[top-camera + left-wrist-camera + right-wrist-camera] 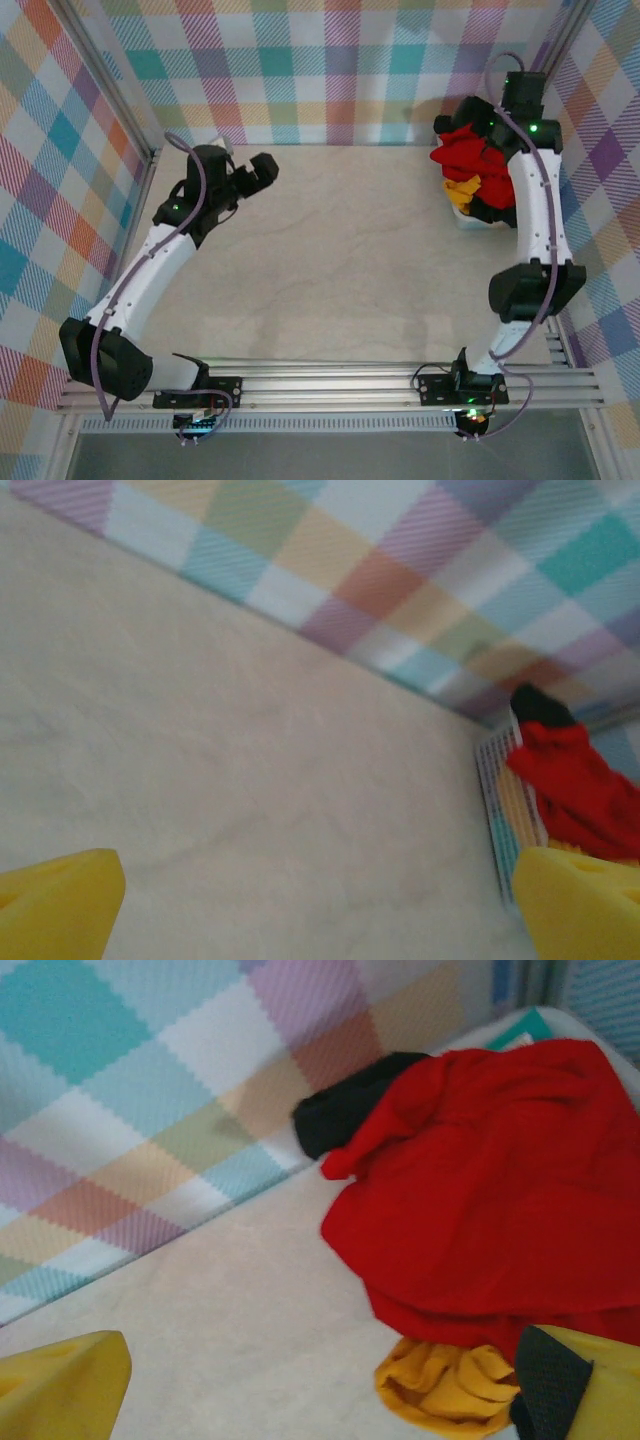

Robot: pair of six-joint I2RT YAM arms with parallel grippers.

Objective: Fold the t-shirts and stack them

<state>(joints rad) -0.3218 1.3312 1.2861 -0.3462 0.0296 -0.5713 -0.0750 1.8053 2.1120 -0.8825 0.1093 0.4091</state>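
Observation:
The t-shirts lie in a heap at the far right of the table. A red one is on top, an orange-yellow one pokes out below it, and a black one lies toward the wall. My right gripper is open high beside the heap, holding nothing. Its right finger is well above the orange-yellow shirt. At the far left of the table my left gripper is open and empty above bare table, pointing toward the heap.
A white-and-teal basket sits under the heap. Plaid walls enclose the table on three sides. The right arm arches over the heap's right side. A metal rail runs along the near edge.

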